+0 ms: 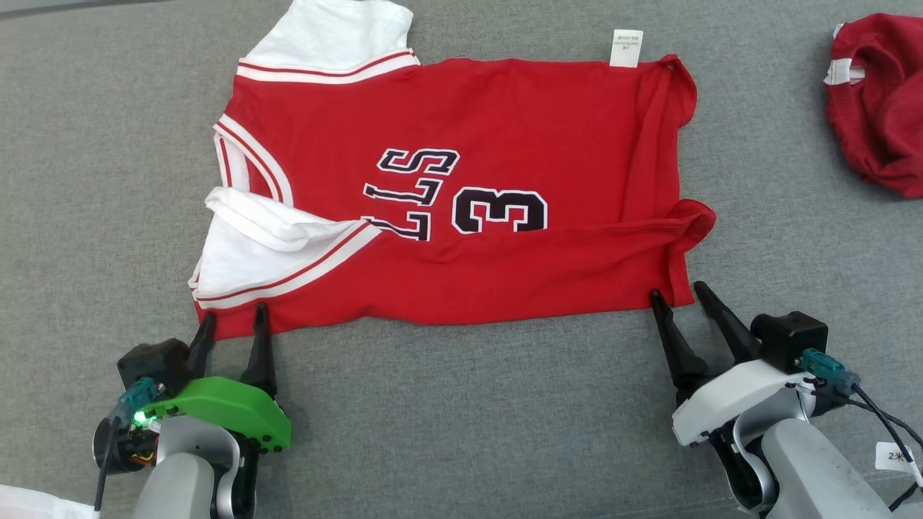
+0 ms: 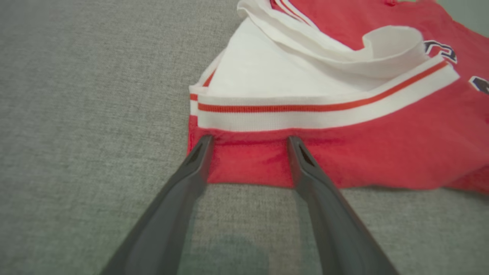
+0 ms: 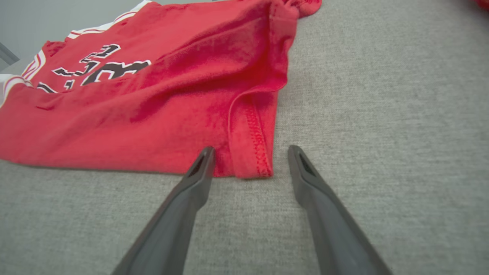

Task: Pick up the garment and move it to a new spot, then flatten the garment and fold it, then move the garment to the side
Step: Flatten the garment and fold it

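– Both spread wide, empty: left gripper [image 1: 235, 313], right gripper [image 1: 677, 290] at near hem of jersey [image 1: 469, 144], flat on grey cloth [image 1: 461, 418]
– Head cam adds 2nd red garment [image 1: 876, 101] far right; wrist cams: left tips over hem, right straddles corner, bare cloth beyond

A red jersey [image 1: 461, 194] lies spread on the grey worktop [image 1: 461, 404], white sleeves to the left. The left gripper [image 1: 235, 311] and right gripper [image 1: 677, 288], jaws apart, sit at its near corners; another red garment [image 1: 876, 101] lies crumpled at far right
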### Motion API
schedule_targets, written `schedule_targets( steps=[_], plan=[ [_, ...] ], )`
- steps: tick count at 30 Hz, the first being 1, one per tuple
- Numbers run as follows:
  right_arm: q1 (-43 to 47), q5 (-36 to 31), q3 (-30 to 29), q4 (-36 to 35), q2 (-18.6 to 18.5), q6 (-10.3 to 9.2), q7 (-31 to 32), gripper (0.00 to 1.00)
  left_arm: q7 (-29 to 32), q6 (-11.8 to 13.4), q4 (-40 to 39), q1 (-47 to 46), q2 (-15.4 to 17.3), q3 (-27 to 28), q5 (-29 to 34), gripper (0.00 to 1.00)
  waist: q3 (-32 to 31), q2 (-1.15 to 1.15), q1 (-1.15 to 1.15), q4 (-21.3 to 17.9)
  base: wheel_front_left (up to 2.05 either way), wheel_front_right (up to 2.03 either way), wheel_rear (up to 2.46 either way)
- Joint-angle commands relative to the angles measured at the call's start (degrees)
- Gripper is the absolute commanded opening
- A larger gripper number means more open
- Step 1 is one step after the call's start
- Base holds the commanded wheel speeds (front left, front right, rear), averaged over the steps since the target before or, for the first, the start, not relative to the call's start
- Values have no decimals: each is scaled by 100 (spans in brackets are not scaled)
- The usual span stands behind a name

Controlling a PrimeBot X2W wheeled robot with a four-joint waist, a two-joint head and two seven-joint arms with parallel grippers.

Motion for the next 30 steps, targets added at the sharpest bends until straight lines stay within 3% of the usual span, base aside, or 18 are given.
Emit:
schedule_targets(
  steps=[1,5,9,24,25,26,27,30],
  plan=[
    [-66,101,65,106,-3,0,-34,0,202,-45,229,13,-42,-25,-81,0,-30,0,0,12,0,0,0],
    [-56,256,163,207,-71,0,-93,0,242,-260,284,48,-87,-71,-238,0,-161,0,0,40,0,0,0],
    [239,362,165,81,-183,0,-143,0,147,-251,169,265,-53,-88,-243,0,-388,0,0,100,0,0,0],
    [1918,512,-184,-672,-445,-4,222,0,958,264,-1376,1986,212,-163,-290,0,-1138,0,0,382,0,0,0],
    [1959,526,-191,-687,-435,-4,272,30,982,283,-1457,2014,183,-222,-257,39,-1156,0,0,391,0,0,0],
    [1962,505,-217,-724,-430,-4,277,56,982,295,-1527,2028,139,-273,-226,100,-1165,0,0,392,0,0,0],
    [1949,465,-272,-785,-418,-4,252,100,886,338,-1606,1991,106,-293,-160,100,-1181,0,0,382,0,0,0],
    [1911,297,-427,-1062,-388,-3,147,100,480,437,-1733,1811,107,-287,55,100,-1217,0,0,323,0,0,0]
  ],
)
